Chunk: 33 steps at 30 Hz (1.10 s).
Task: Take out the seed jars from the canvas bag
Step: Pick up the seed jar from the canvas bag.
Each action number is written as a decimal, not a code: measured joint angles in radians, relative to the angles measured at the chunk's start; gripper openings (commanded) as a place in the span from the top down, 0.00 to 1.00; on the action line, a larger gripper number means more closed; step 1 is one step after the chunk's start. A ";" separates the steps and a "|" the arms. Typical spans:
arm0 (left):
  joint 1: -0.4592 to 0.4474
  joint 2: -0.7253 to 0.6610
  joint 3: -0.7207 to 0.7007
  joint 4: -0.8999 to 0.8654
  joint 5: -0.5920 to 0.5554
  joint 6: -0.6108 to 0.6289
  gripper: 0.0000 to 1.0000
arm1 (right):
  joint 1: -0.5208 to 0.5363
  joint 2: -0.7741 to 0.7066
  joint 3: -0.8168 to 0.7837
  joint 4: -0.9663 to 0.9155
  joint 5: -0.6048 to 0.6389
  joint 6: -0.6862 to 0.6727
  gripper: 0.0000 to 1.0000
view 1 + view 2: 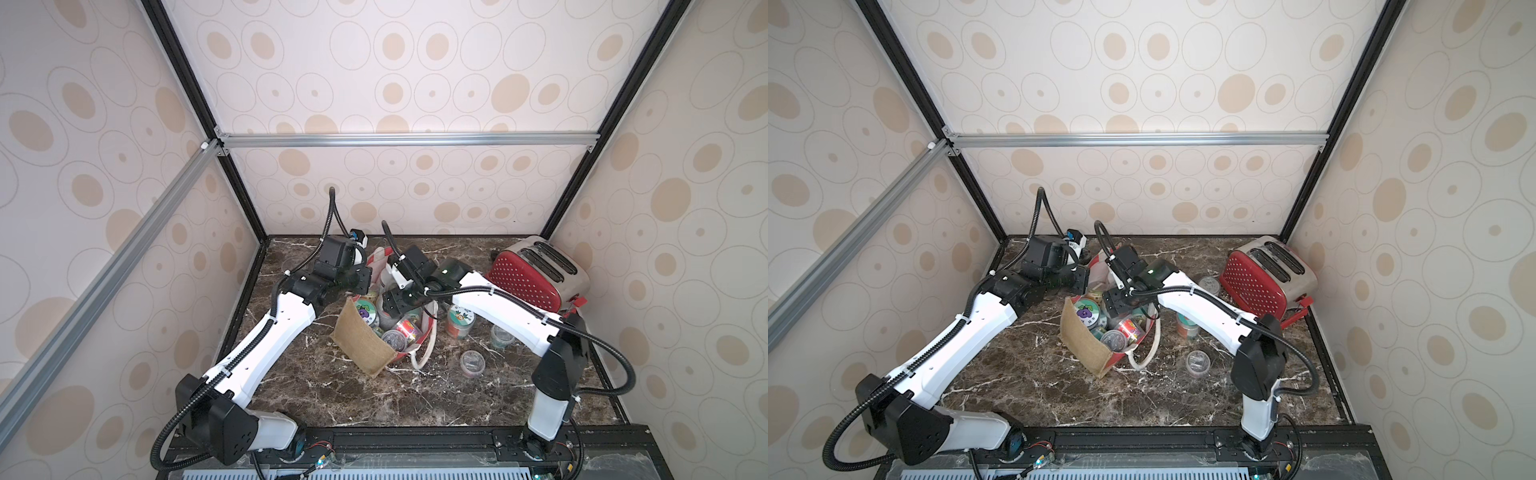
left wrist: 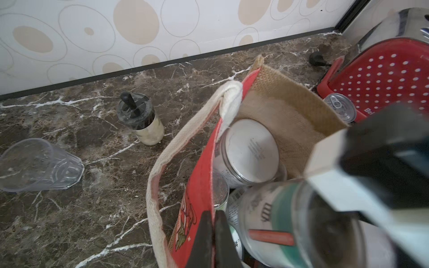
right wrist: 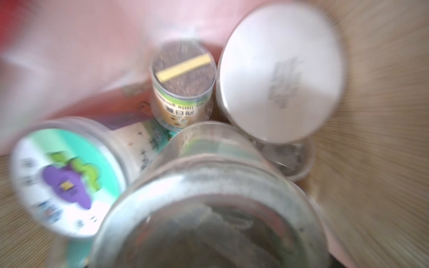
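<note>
The canvas bag [image 1: 365,345] [image 1: 1088,345] stands open mid-table with several seed jars inside. Among them are a purple-sticker lid [image 1: 365,313] [image 3: 65,181], a white-lidded jar [image 2: 251,150] [image 3: 281,72] and a small yellow-striped one [image 3: 183,69]. My left gripper [image 2: 214,232] [image 1: 365,282] is shut on the bag's red side panel at the rim. My right gripper [image 1: 395,305] [image 1: 1117,303] reaches into the bag and grips a clear jar [image 3: 209,208] [image 2: 290,220]; its fingers are hidden. Three jars [image 1: 459,322] [image 1: 502,336] [image 1: 472,362] stand on the table right of the bag.
A red toaster [image 1: 536,274] fills the back right corner, with a metal can [image 2: 340,106] beside it. Left of the bag stand a black-topped shaker [image 2: 139,118] and a clear glass [image 2: 39,164] lying on its side. The bag's white rope handle [image 1: 419,353] trails on the table.
</note>
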<state>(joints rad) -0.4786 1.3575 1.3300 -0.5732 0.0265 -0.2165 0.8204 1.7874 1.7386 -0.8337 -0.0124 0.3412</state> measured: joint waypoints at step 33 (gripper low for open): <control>-0.001 -0.312 -0.175 0.580 0.530 -0.496 0.02 | -0.389 -0.515 -0.429 0.637 -0.799 0.644 0.30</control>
<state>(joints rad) -0.4793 1.0458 1.1545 0.0067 0.5564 -0.7128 0.4313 1.2724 1.3094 -0.1967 -0.8116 0.9848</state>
